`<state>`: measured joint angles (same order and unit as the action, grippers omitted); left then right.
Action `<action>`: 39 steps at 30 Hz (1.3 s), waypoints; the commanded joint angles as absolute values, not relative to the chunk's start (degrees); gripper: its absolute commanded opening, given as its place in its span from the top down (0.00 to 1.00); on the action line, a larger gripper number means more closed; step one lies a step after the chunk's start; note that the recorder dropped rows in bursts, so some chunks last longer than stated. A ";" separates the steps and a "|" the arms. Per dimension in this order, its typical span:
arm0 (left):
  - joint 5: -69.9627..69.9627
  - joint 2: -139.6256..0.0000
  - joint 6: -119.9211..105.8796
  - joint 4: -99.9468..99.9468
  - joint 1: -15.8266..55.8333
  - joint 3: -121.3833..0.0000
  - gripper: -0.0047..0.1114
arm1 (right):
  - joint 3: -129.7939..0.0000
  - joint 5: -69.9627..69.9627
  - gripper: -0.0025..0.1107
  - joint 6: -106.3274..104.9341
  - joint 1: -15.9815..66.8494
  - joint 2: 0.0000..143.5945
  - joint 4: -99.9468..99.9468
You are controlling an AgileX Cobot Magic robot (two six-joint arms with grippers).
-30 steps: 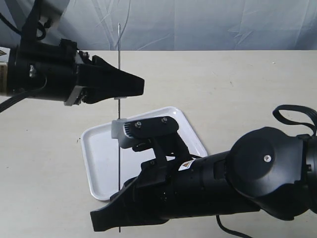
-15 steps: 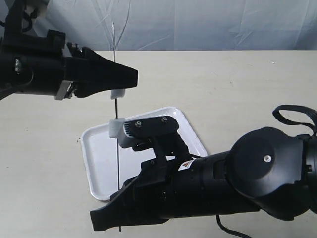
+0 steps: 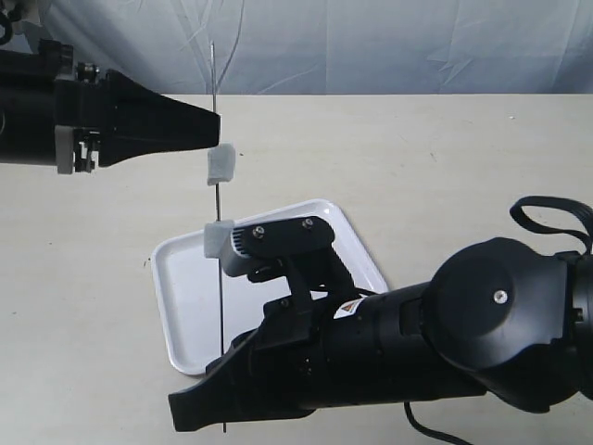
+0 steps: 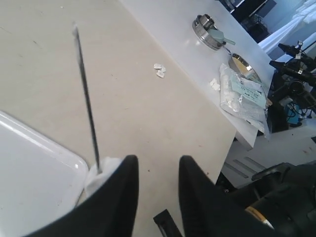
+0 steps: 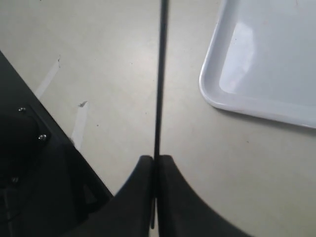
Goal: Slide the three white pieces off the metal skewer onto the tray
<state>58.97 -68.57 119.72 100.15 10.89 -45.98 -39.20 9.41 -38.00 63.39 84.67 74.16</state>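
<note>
My right gripper (image 5: 155,159) is squeezed shut on the bottom end of the metal skewer (image 5: 161,74), and the thin rod stands straight up out of its fingertips. I can see two white pieces on the rod. The lower white piece (image 3: 219,239) sits well above my right gripper's fingertips, right beside the grey block on that arm's wrist. The top white piece (image 3: 220,165) is higher up the rod, just under the tip of my left gripper (image 3: 219,124). My left gripper's fingers (image 4: 121,197) are apart and nothing is between them. In the left wrist view, the top white piece is pressed against the outside of one finger, and the rod goes past that finger, not through the gap. The bare top of the rod pokes out past my left gripper. The tray (image 3: 185,297) lies flat on the table (image 3: 417,158), below my left gripper and behind the rod, with its near edge close to my right gripper. I cannot see any white pieces on the tray.
</note>
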 commanded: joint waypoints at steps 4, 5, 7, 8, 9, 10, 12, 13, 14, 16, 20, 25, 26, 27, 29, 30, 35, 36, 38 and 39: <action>56.71 -68.12 118.11 99.95 10.26 -41.26 0.71 | -39.30 9.23 0.98 -38.39 63.35 83.85 74.07; 56.24 -68.12 117.82 99.95 10.26 -40.41 0.71 | -39.30 9.23 0.98 -38.39 63.35 83.57 74.07; 55.79 -68.12 117.71 99.95 10.26 -39.70 0.71 | -39.30 9.08 0.98 -38.39 63.35 82.73 74.07; 55.69 -68.12 117.40 99.95 10.36 -39.71 0.71 | -39.30 9.08 0.98 -38.39 63.35 82.47 74.07; 55.70 -68.12 116.76 99.95 10.36 -39.71 0.71 | -39.30 8.95 0.98 -38.39 63.35 82.15 74.07; 55.46 -68.12 116.77 99.95 10.36 -39.71 0.71 | -39.30 8.95 0.98 -38.39 63.35 82.05 74.07; 55.47 -68.12 116.77 99.95 10.36 -39.71 0.71 | -39.30 8.95 0.98 -38.39 63.35 82.05 74.07; 55.80 -68.12 116.42 99.37 10.36 -39.71 0.71 | -39.30 8.95 0.98 -38.39 63.35 82.05 74.07; 56.25 -68.12 115.73 98.42 10.36 -39.71 0.71 | -39.30 8.95 0.98 -38.39 63.35 82.05 74.07; 56.51 -68.12 114.82 97.53 10.36 -39.71 0.71 | -39.30 9.10 0.98 -38.39 63.35 82.11 74.07; 55.14 -68.12 114.81 98.32 10.36 -39.71 0.71 | -39.30 10.26 0.98 -38.39 63.35 82.11 74.07; 50.45 -68.12 116.41 99.95 10.36 -39.71 0.71 | -39.30 11.46 0.98 -38.39 63.35 82.11 74.07; 49.74 -68.12 116.41 99.95 10.36 -39.71 0.71 | -39.30 11.46 0.98 -38.39 63.35 82.11 74.07; 49.14 -68.12 116.41 99.95 10.36 -39.71 0.71 | -39.30 11.46 0.98 -38.39 63.35 82.11 74.07; 48.72 -68.75 116.41 99.95 10.36 -39.71 0.71 | -39.30 11.46 0.98 -38.39 63.35 82.11 74.07; 48.94 -69.41 116.41 99.95 10.36 -39.71 0.71 | -39.30 11.46 0.98 -38.39 63.35 82.11 74.07; 49.85 -71.38 114.98 99.95 10.45 -39.71 0.71 | -39.30 11.68 0.98 -38.39 63.35 82.11 74.19; 50.47 -71.27 114.88 99.95 10.45 -39.71 0.71 | -39.30 11.74 0.98 -38.39 63.35 82.11 74.19; 51.86 -71.27 114.88 99.95 10.45 -39.71 0.71 | -39.30 11.85 0.98 -38.39 63.35 82.11 74.19; 52.42 -71.27 114.88 99.95 10.45 -39.71 0.71 | -39.30 11.85 0.98 -38.39 63.35 82.11 74.19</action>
<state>50.79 -71.18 115.21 100.17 10.30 -39.89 -39.20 11.71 -37.97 63.39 82.68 74.39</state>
